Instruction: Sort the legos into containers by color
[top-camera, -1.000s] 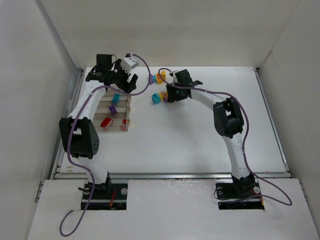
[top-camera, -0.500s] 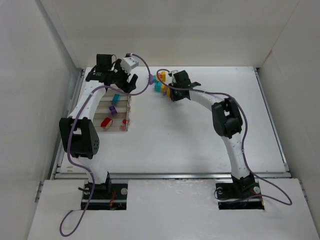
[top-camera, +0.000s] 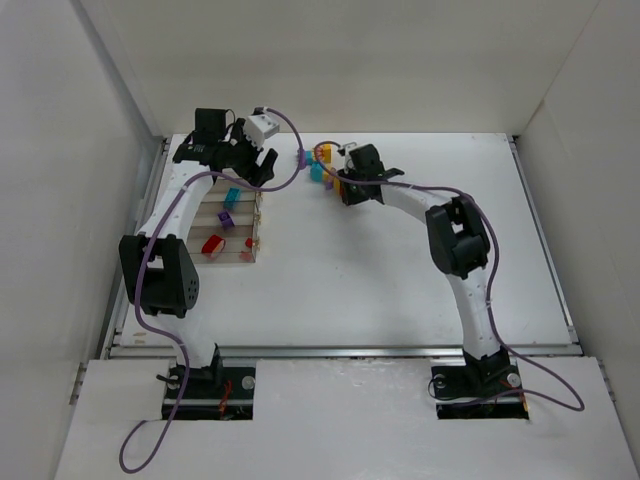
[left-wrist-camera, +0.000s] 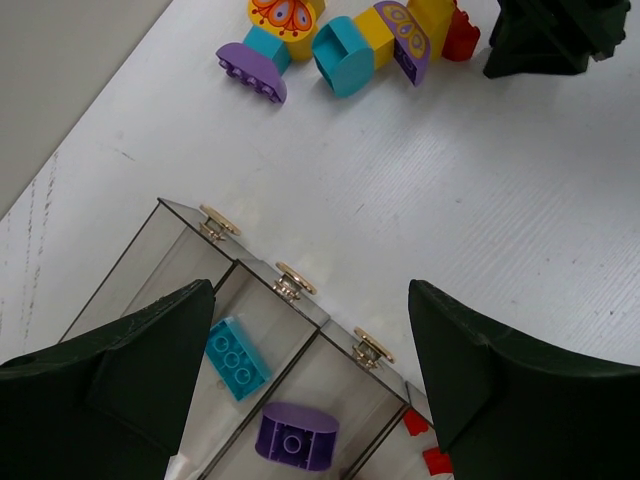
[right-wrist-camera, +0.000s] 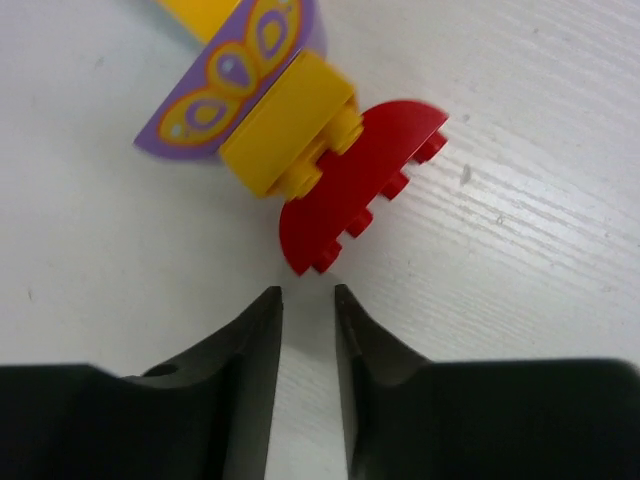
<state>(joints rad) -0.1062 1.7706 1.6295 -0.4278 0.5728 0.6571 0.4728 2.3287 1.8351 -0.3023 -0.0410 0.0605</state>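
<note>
Loose legos (top-camera: 320, 160) lie in a cluster at the back of the table: a red half-round (right-wrist-camera: 355, 185), a yellow brick (right-wrist-camera: 290, 135) and a purple butterfly piece (right-wrist-camera: 235, 80). My right gripper (right-wrist-camera: 308, 292) sits just short of the red piece, its jaws a narrow gap apart with nothing between them. The containers (top-camera: 232, 225) hold a cyan brick (left-wrist-camera: 238, 358), a purple piece (left-wrist-camera: 295, 436) and red bricks (left-wrist-camera: 425, 440). My left gripper (left-wrist-camera: 310, 290) hovers open and empty over their far end.
In the left wrist view, a purple half-round (left-wrist-camera: 253, 70) and a cyan piece (left-wrist-camera: 343, 56) lie at the left of the cluster. The back wall stands close behind the legos. White enclosure walls border both sides.
The right gripper's jaws narrowed, and the cyan and yellow legos shifted back to the cluster. The left arm stayed still.
</note>
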